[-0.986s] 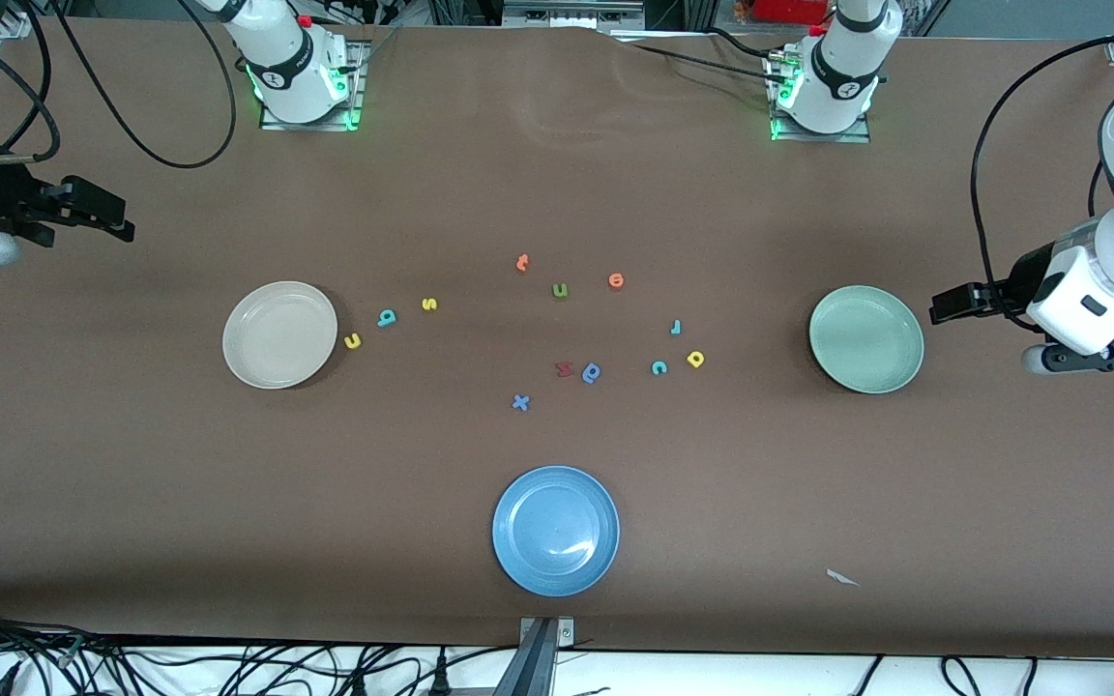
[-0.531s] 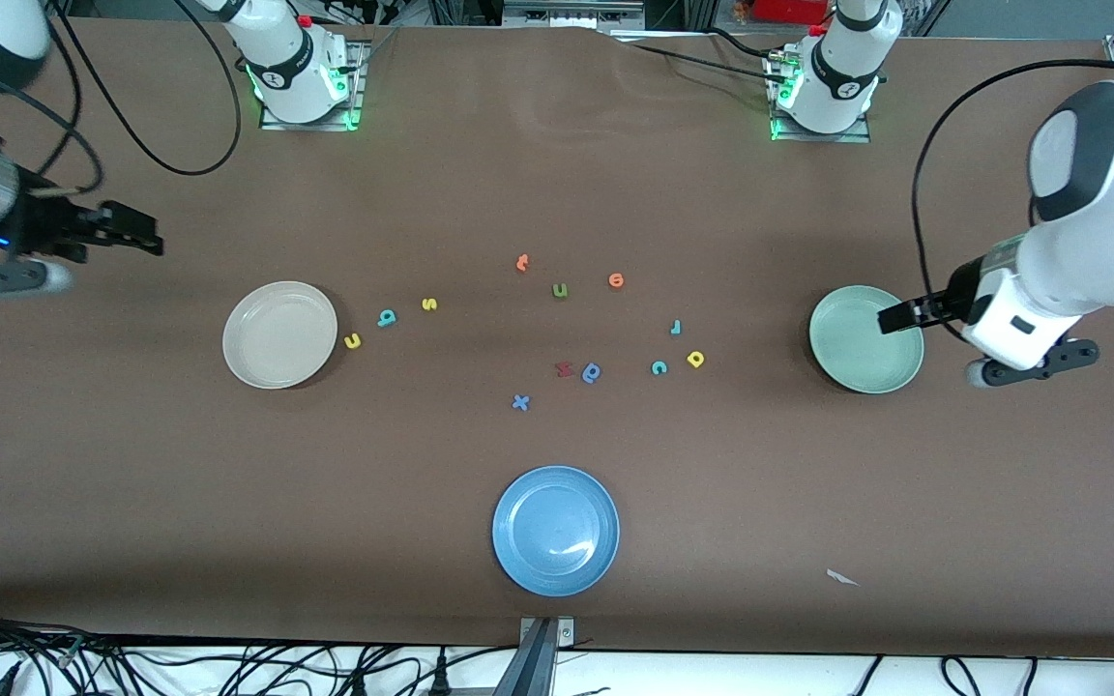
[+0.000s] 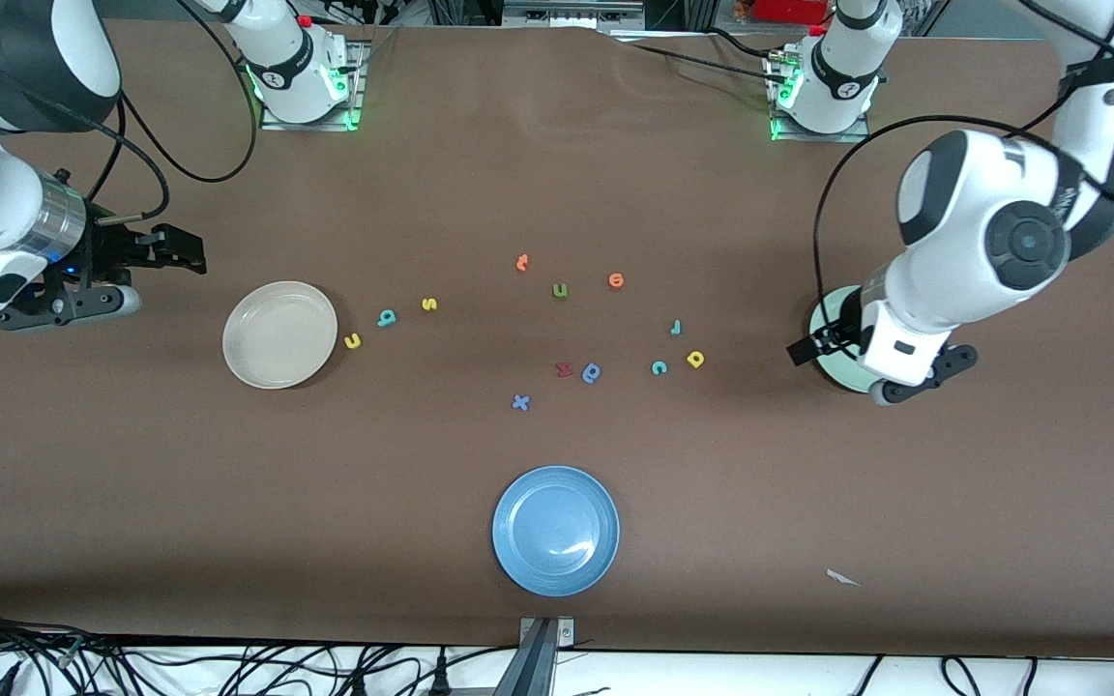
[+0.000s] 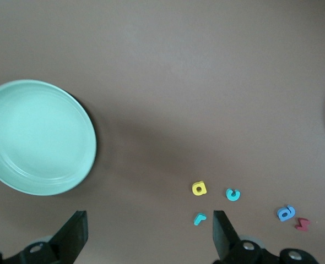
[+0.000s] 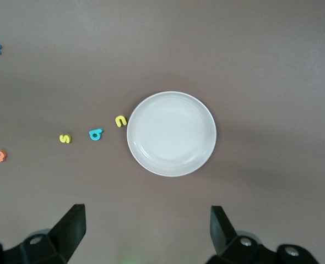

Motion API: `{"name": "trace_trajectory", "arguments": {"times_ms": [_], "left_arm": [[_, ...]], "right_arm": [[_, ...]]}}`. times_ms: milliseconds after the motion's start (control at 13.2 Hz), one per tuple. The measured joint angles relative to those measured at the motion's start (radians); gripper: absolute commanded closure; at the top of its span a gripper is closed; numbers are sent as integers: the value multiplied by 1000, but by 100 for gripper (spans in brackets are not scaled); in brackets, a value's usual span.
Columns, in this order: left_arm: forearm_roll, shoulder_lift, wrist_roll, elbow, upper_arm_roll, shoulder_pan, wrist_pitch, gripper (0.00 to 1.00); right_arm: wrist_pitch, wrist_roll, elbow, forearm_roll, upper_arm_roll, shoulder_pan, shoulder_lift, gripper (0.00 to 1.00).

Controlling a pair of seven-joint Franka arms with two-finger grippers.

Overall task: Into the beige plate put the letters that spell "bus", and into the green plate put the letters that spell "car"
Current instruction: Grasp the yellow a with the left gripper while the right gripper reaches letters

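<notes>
Change: both arms have swung in from the ends of the bench during the last second; no letter or plate has shifted.
Left gripper (image 3: 799, 350): I now have it over the bench just past the green plate's (image 4: 19, 181) rim, on the letters' side, jaws spread wide and empty. A second ago it hung outside that plate.
Right gripper (image 3: 191, 261): it has come in toward the beige plate (image 3: 246, 362) and hangs just off its rim, jaws spread wide and empty.
Meaning: I read this as the approach only; nothing is picked up, and both target plates are bare.
"bus" letters: yellow u (image 3: 353, 340) lies just beside the beige plate, teal b (image 3: 386, 318) and yellow s (image 3: 429, 304) trail on toward mid-bench. Three, all on the bench.
"car" letters: teal c (image 3: 659, 367), yellow a (image 3: 695, 360) and light-blue r (image 3: 675, 327) sit clustered between mid-bench and the green plate. Three, all on the bench.
Other letters: six, namely two orange letters (image 3: 521, 262), a green u (image 3: 560, 290), a red letter (image 3: 564, 368), a darker blue letter (image 3: 592, 372), a blue x (image 3: 520, 402).
Plates: three, counting the blue plate (image 3: 518, 570) nearest the front camera.
Letters in all: twelve.
Next: each arm seems set for its nearest cluster.
</notes>
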Motion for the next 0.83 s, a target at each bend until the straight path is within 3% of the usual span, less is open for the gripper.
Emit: {"name": "trace_trajectory", "arguments": {"times_ms": [379,834], "left_arm": [[0,117,-277,-51,-52,-2,195,0],[0,255,-474,-53,-84,-53,308,4]], "right_arm": [[64,29,-2,41,55,1,41,0],[175,72,-64,44,109,2,51,0]]}}
